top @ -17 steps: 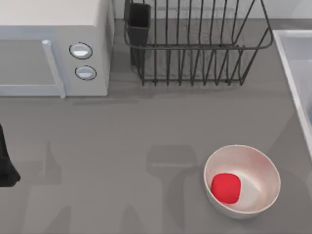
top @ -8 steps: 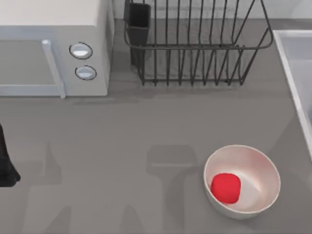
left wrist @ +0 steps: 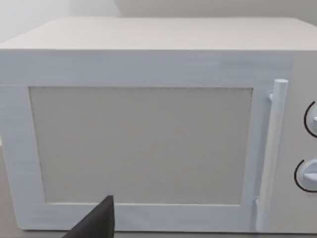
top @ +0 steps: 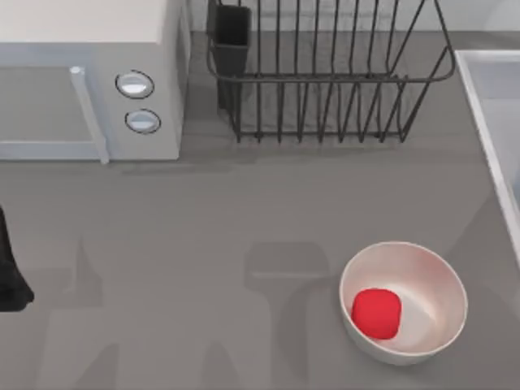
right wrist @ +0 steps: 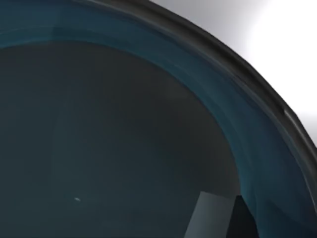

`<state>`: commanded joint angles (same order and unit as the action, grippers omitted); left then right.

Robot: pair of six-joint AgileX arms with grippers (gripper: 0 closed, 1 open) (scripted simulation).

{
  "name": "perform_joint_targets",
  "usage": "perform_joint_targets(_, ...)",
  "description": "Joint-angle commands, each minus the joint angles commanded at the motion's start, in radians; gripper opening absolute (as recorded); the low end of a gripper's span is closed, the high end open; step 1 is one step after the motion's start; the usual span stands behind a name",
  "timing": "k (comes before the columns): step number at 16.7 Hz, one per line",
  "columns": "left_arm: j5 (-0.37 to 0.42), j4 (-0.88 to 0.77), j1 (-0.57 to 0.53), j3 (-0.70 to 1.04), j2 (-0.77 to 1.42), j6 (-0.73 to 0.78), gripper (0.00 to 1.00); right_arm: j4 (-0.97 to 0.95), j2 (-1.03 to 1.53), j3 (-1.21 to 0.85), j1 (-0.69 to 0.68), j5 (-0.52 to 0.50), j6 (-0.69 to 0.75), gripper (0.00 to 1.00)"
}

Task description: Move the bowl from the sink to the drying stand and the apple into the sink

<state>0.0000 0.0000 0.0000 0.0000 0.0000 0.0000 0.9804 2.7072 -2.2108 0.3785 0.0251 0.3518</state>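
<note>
**Status: right wrist camera close over bowl, apple in white bowl**

A dark bowl (right wrist: 124, 139) is filling the right wrist view, its teal inner wall curving under a dark rim. A grey and black part of the right gripper (right wrist: 218, 218) is showing low against that wall; whether the gripper is open, closed or touching cannot be told.

The apple (top: 376, 313) is lying inside the white bowl (top: 443, 276), on the table (top: 203, 227) near the sink (top: 475, 89) and well apart from the rack (top: 325, 81).

The left arm (top: 10, 268) is sitting at the table's left edge. The left gripper (left wrist: 96, 223) is facing the microwave (left wrist: 138, 144); its state cannot be told.

Against the earlier top views, apple, white bowl and left arm are staying in place
</note>
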Motion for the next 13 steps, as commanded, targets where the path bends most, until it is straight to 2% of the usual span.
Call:
perform_joint_targets(6, 0.0, 0.0, 0.0, 0.0, 0.0, 0.0, 1.0, 0.036, -0.071, 0.036, 0.026, 0.004, 0.023, 0.0)
perform_joint_targets(13, 0.0, 0.0, 0.0, 0.0, 0.0, 0.0, 1.0, 0.283, -0.55, 0.268, 0.189, 0.021, 0.191, 0.0)
